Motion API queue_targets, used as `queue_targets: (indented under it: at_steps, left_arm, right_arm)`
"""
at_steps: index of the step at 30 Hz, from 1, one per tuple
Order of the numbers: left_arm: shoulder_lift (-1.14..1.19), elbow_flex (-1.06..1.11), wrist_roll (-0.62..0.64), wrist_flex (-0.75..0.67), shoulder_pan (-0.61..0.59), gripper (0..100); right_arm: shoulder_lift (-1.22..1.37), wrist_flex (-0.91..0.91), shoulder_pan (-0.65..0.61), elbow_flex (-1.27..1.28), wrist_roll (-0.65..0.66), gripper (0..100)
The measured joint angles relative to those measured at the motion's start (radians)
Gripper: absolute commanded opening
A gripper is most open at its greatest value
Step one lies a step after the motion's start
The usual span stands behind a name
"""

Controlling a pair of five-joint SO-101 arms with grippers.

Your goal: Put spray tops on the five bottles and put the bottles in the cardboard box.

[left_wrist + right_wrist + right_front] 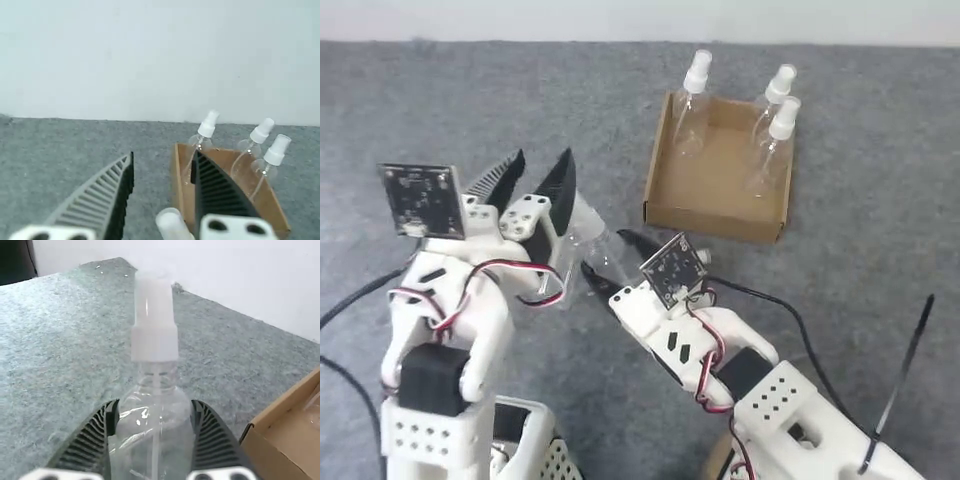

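Bottle (pixel 152 440) goes into the cardboard box (pixel 715 215) once my left end effector has worked at the spray top, I judge. Method: raise it above the box's near wall, then lower it onto bare floor, away from the three capped bottles (pixel 692 110) along the far wall. Release only once it is seated.

Position: bottle is in the air off the box's near left corner, pinched at the body by my right end effector (pixel 155 412), spray top (pixel 154 325) fitted. Left end effector (pixel 530 178) is spread, close by the spray top, farther from the box.
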Motion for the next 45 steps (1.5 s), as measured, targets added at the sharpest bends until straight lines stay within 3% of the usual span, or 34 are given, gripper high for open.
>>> queue_targets:
  at_steps: [6, 11, 16, 24, 28, 35, 45]
  left_arm:
    - [0.0, -0.005, -0.041, 0.0, -0.081, 9]
    - [-0.003, 0.071, -0.083, 0.0, -0.095, 8]
    - [0.0, 0.193, -0.109, -0.037, -0.049, 8]
    - [0.0, 0.203, -0.115, -0.038, 0.054, 8]
    - [0.0, 0.201, -0.115, -0.025, 0.046, 8]
    - [0.003, 0.028, -0.115, -0.02, -0.029, 8]
    - [0.338, -0.158, -0.115, 0.066, 0.054, 14]
  right_arm:
    - [0.0, 0.0, 0.002, 0.0, 0.0, 0.6]
    - [0.0, 0.0, 0.002, 0.0, 0.0, 0.6]
    - [0.0, 0.0, 0.002, 0.0, 0.0, 0.6]
    - [0.0, 0.0, 0.002, 0.0, 0.0, 0.6]
    - [0.0, 0.0, 0.003, 0.0, 0.0, 0.6]
    - [0.0, 0.0, 0.002, 0.0, 0.0, 0.6]
    - [0.0, 0.0, 0.002, 0.0, 0.0, 0.6]
